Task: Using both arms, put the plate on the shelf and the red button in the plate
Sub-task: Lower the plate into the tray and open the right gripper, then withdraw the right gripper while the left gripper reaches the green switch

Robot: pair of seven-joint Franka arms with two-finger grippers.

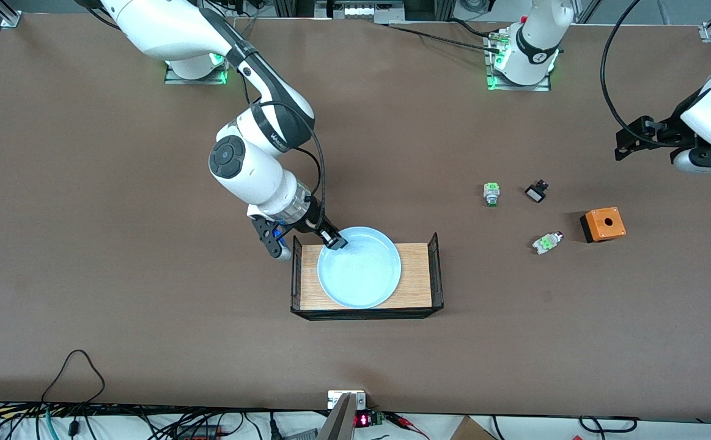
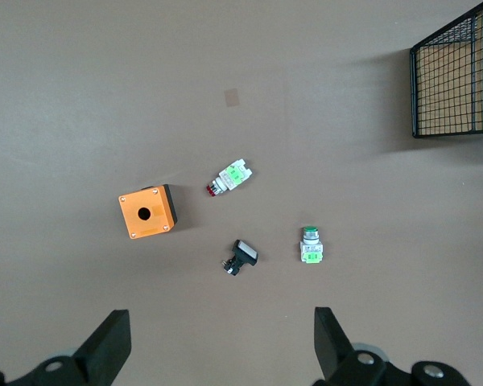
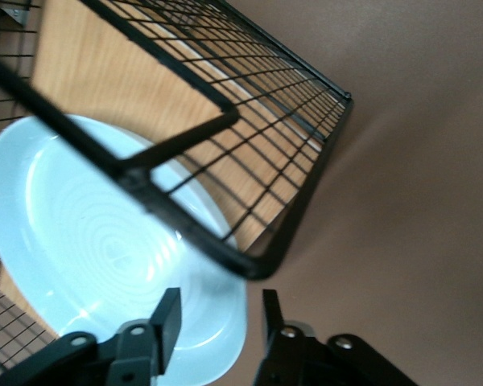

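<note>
Right tool (image 1: 335, 241): at the plate rim, one finger each side of it with a visible gap; released or releasing, grip not firm.
Plate (image 1: 360, 269): lying flat on the wooden floor of the wire-sided tray (image 1: 434, 269), mid-desk, toward the front camera's edge.
Plate handling: judged stiff, glazed, slippery, breakable; take by the raised rim only.
Left tool (image 2: 217, 346): fingers spread wide, empty, waiting above the desk's left-arm end.
Red button (image 1: 546, 243): on its side beside the orange box (image 1: 603, 224).
Button handling: judged light, rigid; pinch across the silvery body.
</note>
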